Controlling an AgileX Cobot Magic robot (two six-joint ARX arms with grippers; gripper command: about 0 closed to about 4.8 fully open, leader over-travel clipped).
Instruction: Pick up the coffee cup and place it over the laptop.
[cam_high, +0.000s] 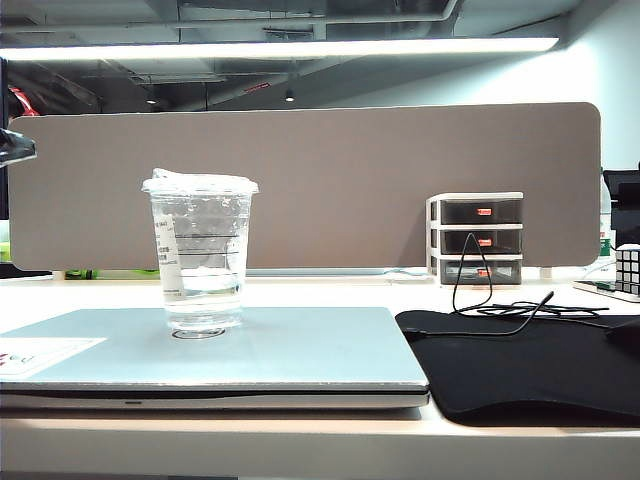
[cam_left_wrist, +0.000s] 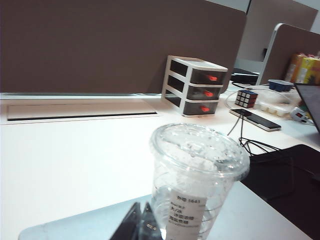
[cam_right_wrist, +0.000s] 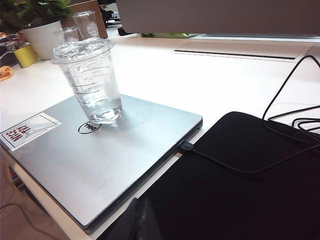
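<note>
The coffee cup (cam_high: 201, 250), clear plastic with a crinkled sealed top and a white label, stands upright on the lid of the closed silver laptop (cam_high: 300, 350), over its round black logo. In the right wrist view the coffee cup (cam_right_wrist: 91, 80) rests on the laptop (cam_right_wrist: 100, 160), free of both grippers. My left gripper (cam_left_wrist: 139, 216) is shut and empty, well to the left of the coffee cup (cam_left_wrist: 197, 175) and above the laptop's lid (cam_left_wrist: 75, 227). My right gripper (cam_right_wrist: 141, 209) is shut and empty, over the edge of the black mat near the laptop's front corner.
A black fabric mat (cam_high: 530, 365) lies right of the laptop with a black cable (cam_high: 500, 305) across it. A small three-drawer unit (cam_high: 477, 238) and a puzzle cube (cam_high: 627, 270) stand at the back right, before a brown partition (cam_high: 300, 180). A potted plant (cam_right_wrist: 42, 35) and other cups (cam_right_wrist: 85, 22) stand beyond the laptop.
</note>
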